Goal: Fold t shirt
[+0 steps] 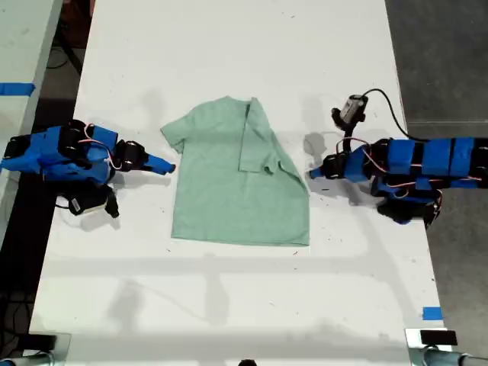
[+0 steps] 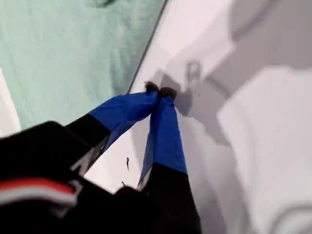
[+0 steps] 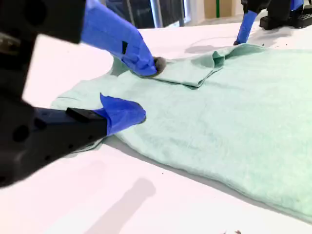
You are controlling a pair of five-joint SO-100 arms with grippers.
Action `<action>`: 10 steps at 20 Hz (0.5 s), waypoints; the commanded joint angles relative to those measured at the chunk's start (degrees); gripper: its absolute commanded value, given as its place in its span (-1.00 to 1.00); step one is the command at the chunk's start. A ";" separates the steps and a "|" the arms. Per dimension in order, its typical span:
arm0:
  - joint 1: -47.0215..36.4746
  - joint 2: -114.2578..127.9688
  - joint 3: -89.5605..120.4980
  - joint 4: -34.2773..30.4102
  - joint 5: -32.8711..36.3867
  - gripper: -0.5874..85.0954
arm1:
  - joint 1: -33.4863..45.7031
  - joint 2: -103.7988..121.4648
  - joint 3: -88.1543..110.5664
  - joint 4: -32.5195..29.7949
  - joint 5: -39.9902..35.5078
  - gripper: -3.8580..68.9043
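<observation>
The pale mint-green t shirt (image 1: 236, 191) lies flat in the middle of the white table (image 1: 229, 46). Its sleeve on the exterior view's right is folded in over the body (image 1: 255, 141). My first gripper (image 2: 160, 92) is shut with nothing in it. Its tips rest just off the shirt's edge (image 2: 73, 58), on the exterior view's right (image 1: 314, 174). My second gripper (image 3: 139, 90) is open at the other sleeve (image 3: 83, 97), on the exterior view's left (image 1: 168, 166). Both fingertips hang clear of the cloth. The first gripper (image 3: 246, 27) shows beyond the shirt in the second wrist view.
A dark gap (image 1: 65, 84) separates this table from another table with blue tape (image 1: 15, 88) at the exterior view's left. Grey floor (image 1: 442, 53) runs along the exterior view's right edge. A blue tape mark (image 1: 431, 313) sits near the table's front corner on that side.
</observation>
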 commanded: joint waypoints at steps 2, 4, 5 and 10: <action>0.97 0.53 0.44 0.09 -0.79 -0.71 | -0.18 39.46 8.79 19.95 3.43 -0.89; 0.97 0.53 0.35 0.09 -0.88 -0.71 | 0.88 40.25 8.79 23.64 4.39 -0.89; 0.97 0.53 0.35 0.09 -0.88 -0.71 | 0.53 40.25 8.79 23.29 4.31 -0.89; 0.97 0.53 0.35 0.09 -0.88 -0.71 | 1.14 40.25 8.79 23.91 5.71 -0.89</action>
